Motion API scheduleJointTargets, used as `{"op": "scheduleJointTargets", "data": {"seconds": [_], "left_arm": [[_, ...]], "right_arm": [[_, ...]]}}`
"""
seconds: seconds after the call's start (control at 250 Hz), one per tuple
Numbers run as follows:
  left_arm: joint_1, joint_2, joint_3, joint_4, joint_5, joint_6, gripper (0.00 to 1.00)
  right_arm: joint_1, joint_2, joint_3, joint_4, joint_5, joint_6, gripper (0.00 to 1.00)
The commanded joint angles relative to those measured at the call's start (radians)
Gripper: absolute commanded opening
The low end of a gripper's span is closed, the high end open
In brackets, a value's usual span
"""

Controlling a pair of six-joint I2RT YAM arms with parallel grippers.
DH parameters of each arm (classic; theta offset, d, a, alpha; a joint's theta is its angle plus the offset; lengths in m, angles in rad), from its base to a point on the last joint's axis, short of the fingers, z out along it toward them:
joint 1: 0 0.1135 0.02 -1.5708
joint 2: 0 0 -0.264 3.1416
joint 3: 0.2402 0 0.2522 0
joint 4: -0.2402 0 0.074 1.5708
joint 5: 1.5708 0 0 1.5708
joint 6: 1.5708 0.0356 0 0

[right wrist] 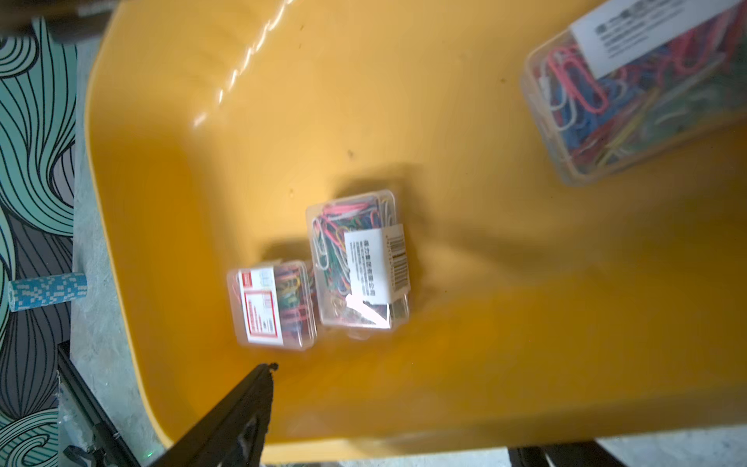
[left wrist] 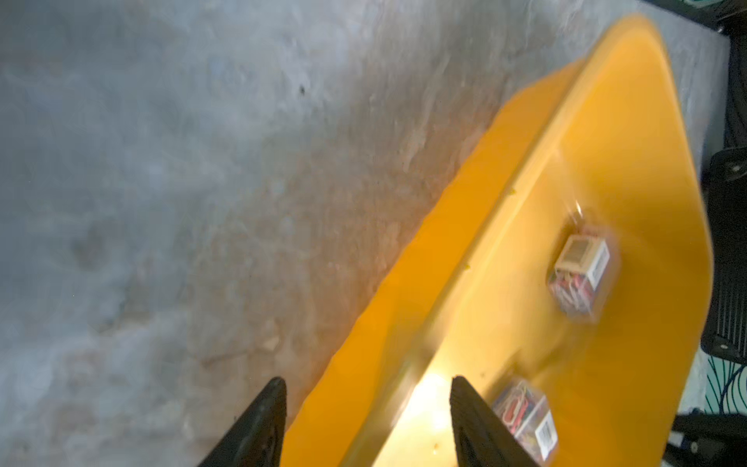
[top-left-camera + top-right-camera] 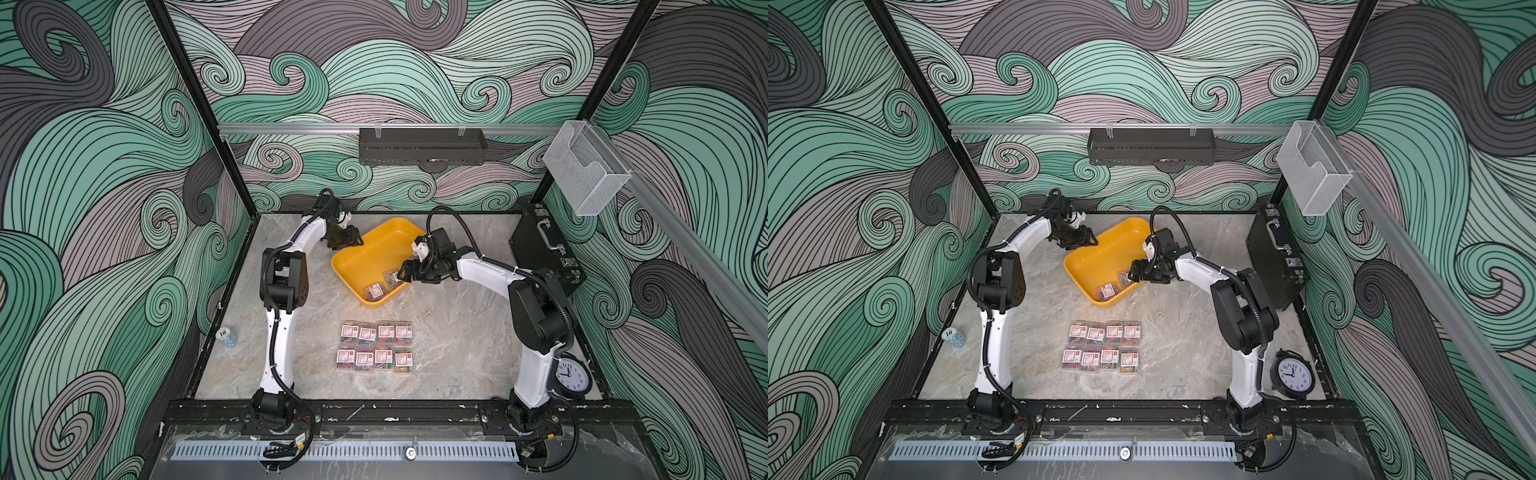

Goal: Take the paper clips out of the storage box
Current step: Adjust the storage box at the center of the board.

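Surface: grey marbled tabletop point(image 3: 457, 332), wave-print walls point(image 3: 104, 208) around it; both my arms reach to the far centre.
Storage box: yellow storage box point(image 3: 386, 245) at far centre, set cornerwise to the table edge.
Paper clips, out: eight boxes point(image 3: 376, 345) at near centre, two rows of four, labels up, well apart from the storage box. My read is that the grid keeps them clear of both arms.
Paper clips, inside: three in all. Two boxes point(image 1: 275, 303) sit touching each other low in the near corner. A third box point(image 1: 630, 89) shows large and blurred on the yellow floor, and I can't place it in the top views.
Left gripper: left gripper point(image 2: 366, 380) is at the far-left rim, one finger outside the wall and one inside, with yellow filling the gap. I can't tell if I'm clamped or only bracketing it.
Left, why: probably taking the rim to turn the box straight. I can't confirm any lift.
Right gripper: right gripper point(image 3: 404, 274) is over the right rim at the near end, jaws spread, nothing between them. One finger point(image 1: 250, 400) sits just beside the red-labelled box.
Right, why: empty and at the rim, probably to help the left gripper turn the box straight.
Progress: eight of eleven out.
Risk: the clear cases are slick and two of them touch. Closing on one may shove its neighbour, and the wall crowds finger room.
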State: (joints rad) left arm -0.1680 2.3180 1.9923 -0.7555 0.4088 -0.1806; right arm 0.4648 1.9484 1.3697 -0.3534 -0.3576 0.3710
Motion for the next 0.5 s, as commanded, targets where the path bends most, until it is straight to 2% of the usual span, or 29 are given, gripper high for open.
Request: {"op": "scheduleJointTargets", "data": {"seconds": [0.0,0.18,0.495], "left_arm": [[-0.025,-0.114,-0.095,0.026,-0.025,-0.033,0.62],[-0.049,-0.207,-0.224,0.062,-0.043,-0.059,0.61],[-0.091,-0.295,-0.351,0.100,-0.135,-0.129,0.58]], "right_arm": [[-0.015,0.040,0.084,-0.038,-0.024,-0.045,0.86],[-0.031,0.138,0.241,-0.112,-0.039,-0.083,0.86],[-0.035,0.305,0.544,-0.261,-0.062,-0.158,0.83]]}}
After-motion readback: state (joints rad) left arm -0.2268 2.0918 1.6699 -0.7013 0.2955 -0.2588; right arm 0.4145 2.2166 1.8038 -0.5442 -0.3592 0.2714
